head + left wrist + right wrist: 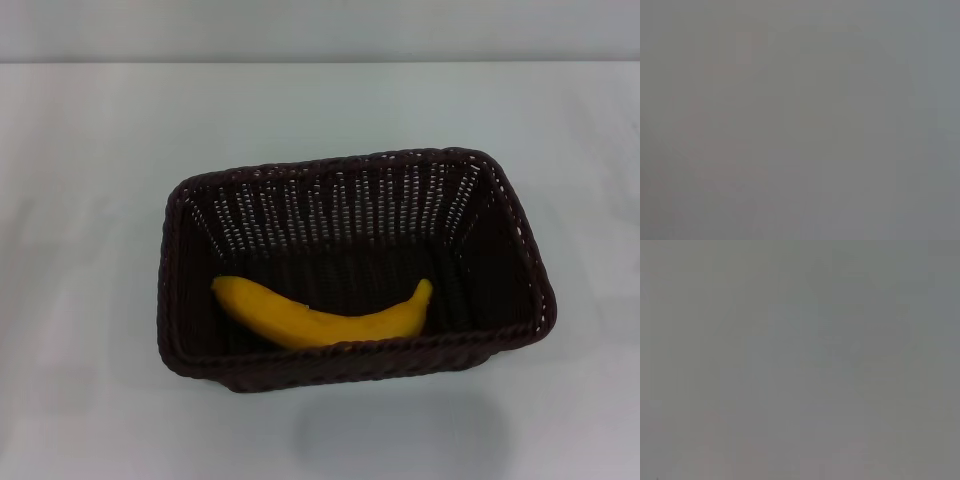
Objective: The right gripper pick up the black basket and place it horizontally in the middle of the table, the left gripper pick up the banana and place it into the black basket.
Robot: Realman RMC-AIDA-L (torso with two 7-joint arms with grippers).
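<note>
Dark brown-black woven wicker basket point(520, 250), rectangular, lengthwise across the middle of plain white surface point(90, 180). Curved yellow banana point(320, 318) inside, along the near wall, ends upturned. Neither claw in sight; wrist views blank grey, state untellable.

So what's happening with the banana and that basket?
Right now nothing is holding anything. The banana is lying inside the black basket, along the side nearest the robot. The basket sits lengthwise across the middle of the white table. Neither robot gripper shows in the head view, and both wrist views show only plain grey. So the job looks finished: basket in place, banana in it.
</note>
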